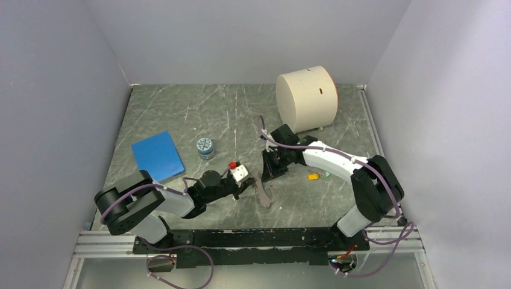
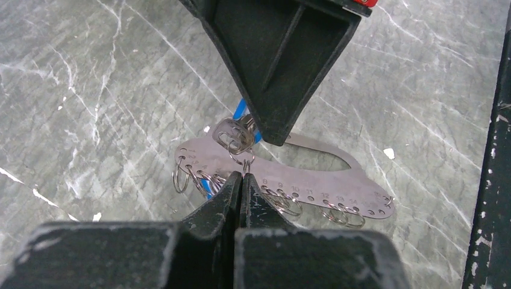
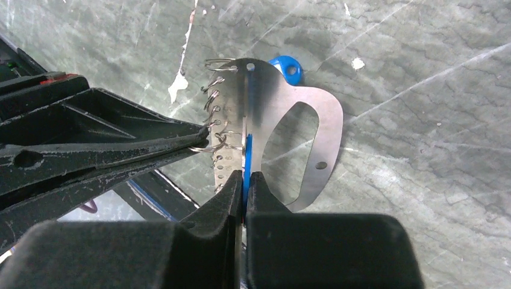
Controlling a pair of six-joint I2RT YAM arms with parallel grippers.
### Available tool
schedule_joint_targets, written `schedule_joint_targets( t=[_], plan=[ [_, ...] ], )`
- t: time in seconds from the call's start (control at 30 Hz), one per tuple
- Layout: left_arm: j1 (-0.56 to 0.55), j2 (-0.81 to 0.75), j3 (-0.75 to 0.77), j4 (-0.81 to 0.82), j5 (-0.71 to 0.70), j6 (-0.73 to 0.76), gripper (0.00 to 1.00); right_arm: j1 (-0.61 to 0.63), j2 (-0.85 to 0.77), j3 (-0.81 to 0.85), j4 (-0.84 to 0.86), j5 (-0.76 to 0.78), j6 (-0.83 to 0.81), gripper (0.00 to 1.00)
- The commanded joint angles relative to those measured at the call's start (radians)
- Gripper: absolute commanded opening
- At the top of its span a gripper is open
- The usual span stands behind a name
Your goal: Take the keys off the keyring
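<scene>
The keyring (image 1: 265, 194) is a flat steel oval plate with numbered holes and small split rings, between both grippers. My left gripper (image 2: 241, 176) is shut on one small split ring (image 2: 243, 160) at the plate's (image 2: 313, 180) edge. My right gripper (image 3: 246, 174) is shut on a blue key (image 3: 246, 155) seen edge-on against the plate (image 3: 265, 102). Another blue key head (image 3: 287, 66) lies behind the plate. Blue shows at the rings in the left wrist view (image 2: 206, 188). A yellow key (image 1: 313, 176) and a green key (image 1: 327, 175) lie loose on the table to the right.
A small blue-patterned jar (image 1: 205, 147) and a blue pad (image 1: 158, 155) lie at the left. A large cream cylinder (image 1: 306, 99) stands at the back right. A white scrap (image 2: 388, 153) lies near the plate. Grey walls close in three sides.
</scene>
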Motion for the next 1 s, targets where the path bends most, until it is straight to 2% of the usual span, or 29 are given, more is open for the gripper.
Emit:
schedule_joint_targets(
  t=[0.0, 0.47, 0.6, 0.7, 0.83, 0.97],
  plan=[
    [-0.001, -0.022, -0.009, 0.011, 0.008, 0.001, 0.03, -0.018, 0.038, -0.021, 0.018, 0.074, -0.006, 0.0],
    [-0.047, 0.045, -0.012, 0.194, -0.139, -0.03, 0.03, 0.07, 0.078, -0.007, 0.067, -0.012, 0.021, 0.0],
    [-0.062, 0.109, -0.04, 0.333, -0.195, -0.051, 0.03, 0.086, 0.083, 0.0, 0.068, -0.019, 0.021, 0.0],
    [-0.064, 0.15, -0.052, 0.393, -0.205, -0.06, 0.03, 0.088, 0.061, 0.01, 0.053, -0.012, 0.013, 0.0],
    [-0.068, 0.148, -0.064, 0.396, -0.203, -0.061, 0.03, 0.088, 0.021, 0.036, -0.002, 0.044, -0.013, 0.0],
    [-0.067, 0.1, -0.062, 0.3, -0.194, -0.044, 0.19, 0.091, -0.019, 0.055, -0.031, 0.073, -0.051, 0.0]
  ],
)
